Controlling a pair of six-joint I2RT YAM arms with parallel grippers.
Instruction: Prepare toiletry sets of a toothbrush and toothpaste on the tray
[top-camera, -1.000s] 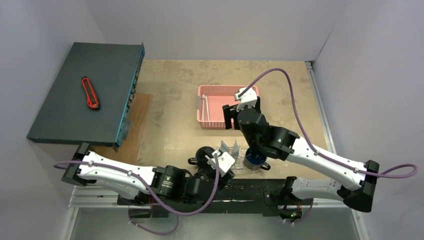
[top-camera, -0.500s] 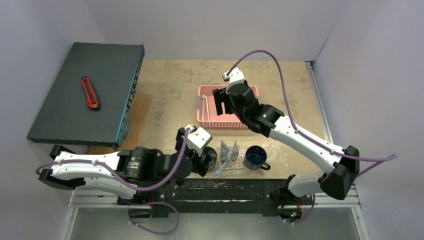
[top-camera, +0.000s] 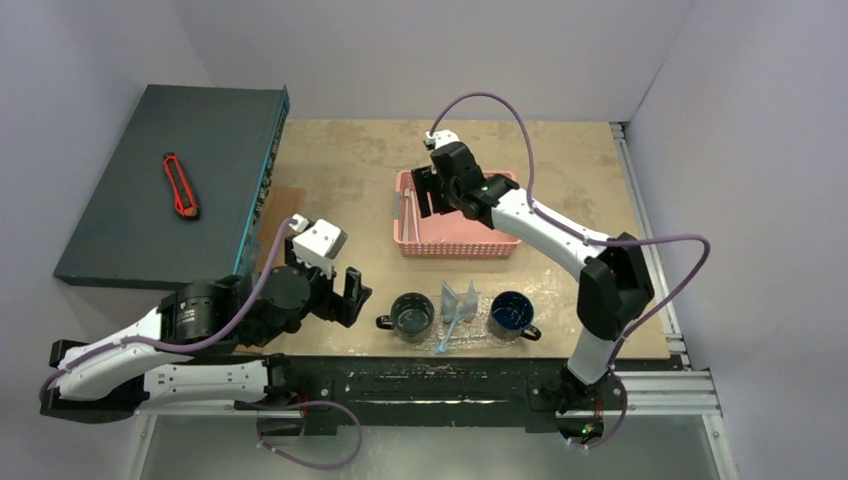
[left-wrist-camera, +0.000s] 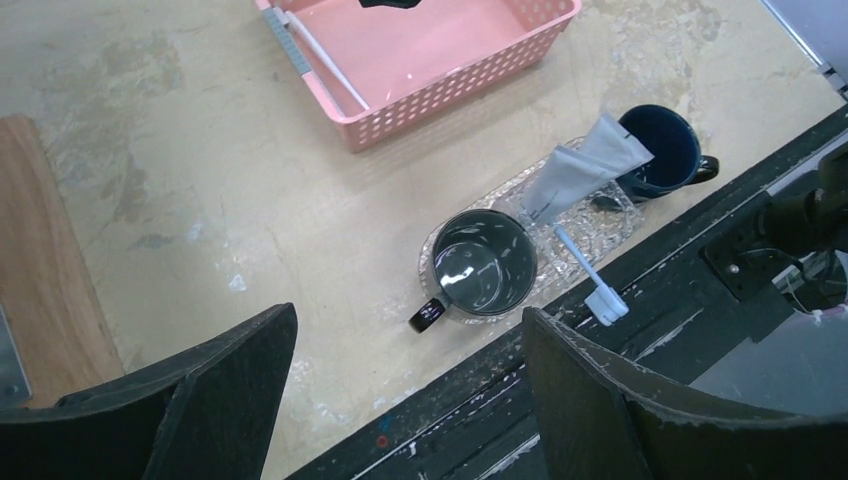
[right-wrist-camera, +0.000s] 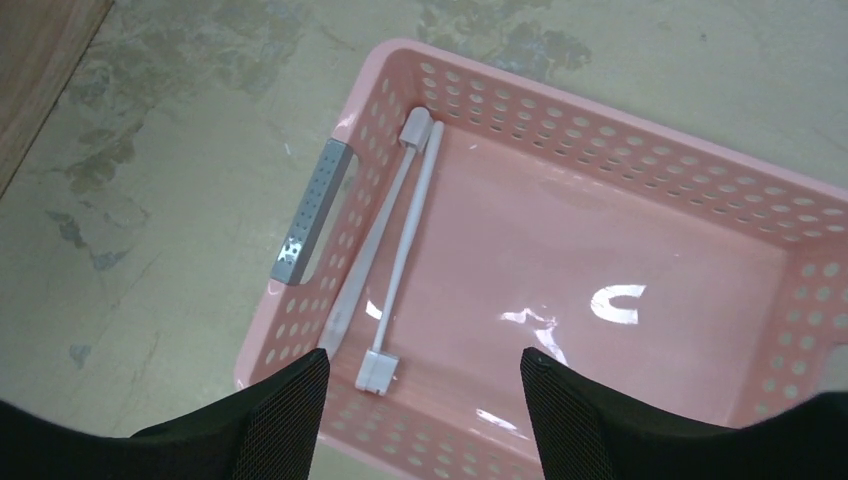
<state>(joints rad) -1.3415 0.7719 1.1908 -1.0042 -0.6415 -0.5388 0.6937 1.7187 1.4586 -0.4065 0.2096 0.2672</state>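
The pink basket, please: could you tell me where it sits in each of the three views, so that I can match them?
Top external: the pink basket sits just above the middle of the picture.
Left wrist: it is at the top edge, partly cut off.
Right wrist: it fills most of the frame.
Shared landmark: the toothbrushes lying inside it, along its end on the picture's left.

White-shelled arms (top-camera: 540, 225), black joints (top-camera: 205, 310), purple cables (top-camera: 478, 96), matte black pincer fingers (left-wrist-camera: 200, 400)
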